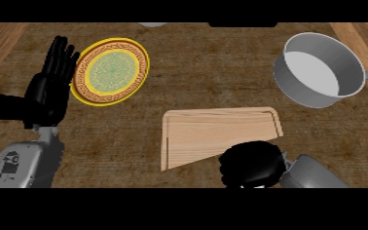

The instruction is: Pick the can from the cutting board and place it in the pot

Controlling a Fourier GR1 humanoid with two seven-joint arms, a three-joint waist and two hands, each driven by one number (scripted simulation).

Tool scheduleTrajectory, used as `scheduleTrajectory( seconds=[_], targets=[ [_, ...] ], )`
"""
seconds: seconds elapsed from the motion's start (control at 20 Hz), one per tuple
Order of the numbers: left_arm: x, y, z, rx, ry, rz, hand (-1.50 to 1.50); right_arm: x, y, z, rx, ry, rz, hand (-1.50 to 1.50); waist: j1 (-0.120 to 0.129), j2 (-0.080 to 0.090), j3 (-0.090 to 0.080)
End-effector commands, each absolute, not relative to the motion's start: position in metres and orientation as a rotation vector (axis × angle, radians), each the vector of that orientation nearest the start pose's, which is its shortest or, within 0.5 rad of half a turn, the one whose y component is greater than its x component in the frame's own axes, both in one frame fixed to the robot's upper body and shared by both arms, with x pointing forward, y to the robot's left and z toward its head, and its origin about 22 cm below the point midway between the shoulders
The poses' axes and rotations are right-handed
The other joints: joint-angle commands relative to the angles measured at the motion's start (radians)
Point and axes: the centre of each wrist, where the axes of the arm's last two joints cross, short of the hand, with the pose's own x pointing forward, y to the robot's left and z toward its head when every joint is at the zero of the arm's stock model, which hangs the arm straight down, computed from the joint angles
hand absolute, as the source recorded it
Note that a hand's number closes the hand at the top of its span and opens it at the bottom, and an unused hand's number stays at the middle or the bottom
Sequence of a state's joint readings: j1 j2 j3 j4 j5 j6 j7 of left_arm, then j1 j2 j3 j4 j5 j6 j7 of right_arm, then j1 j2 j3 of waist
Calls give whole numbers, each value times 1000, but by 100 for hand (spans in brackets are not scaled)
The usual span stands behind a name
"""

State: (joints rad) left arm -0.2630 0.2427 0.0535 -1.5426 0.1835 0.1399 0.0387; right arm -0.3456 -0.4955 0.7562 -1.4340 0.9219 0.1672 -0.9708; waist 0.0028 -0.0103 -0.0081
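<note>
Right robot hand (250,164) curled at the cutting board (215,131) corner, contents hidden, left robot hand (52,80) open beside plate (110,72), pot (319,69) far right.

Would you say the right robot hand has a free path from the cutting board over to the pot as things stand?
Probably yes. The right robot hand sits curled at the cutting board's near right corner, and only bare counter shows between there and the pot, whose mouth is open. Whether the hand holds the can cannot be seen.

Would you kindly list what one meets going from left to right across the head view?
Left hand resting open at the left edge, plate, cutting board, pot. The curled right hand overlaps the board's near right corner, so it is left out.
</note>
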Motion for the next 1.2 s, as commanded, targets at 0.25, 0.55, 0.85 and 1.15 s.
scheduleTrajectory(
  seconds=[0.25, 0.55, 0.85, 1.15],
  targets=[
    [299, 279, 70, 121, -1763, 57, 0, 243, -197, 45, -394, 2215, -2370, 150, -10, 8, 8],
    [303, 282, 89, 161, -1760, 76, 0, 236, -189, 29, 71, 2637, -2473, 150, -43, 0, 7],
    [293, 288, 82, 198, -1749, 92, 0, 210, -167, 32, 849, 3093, -2323, 150, -77, -14, 5],
    [294, 291, 76, 166, -1748, 94, 0, 197, -178, 105, 1590, 3229, -1755, 150, -56, -2, 5]
  ],
)
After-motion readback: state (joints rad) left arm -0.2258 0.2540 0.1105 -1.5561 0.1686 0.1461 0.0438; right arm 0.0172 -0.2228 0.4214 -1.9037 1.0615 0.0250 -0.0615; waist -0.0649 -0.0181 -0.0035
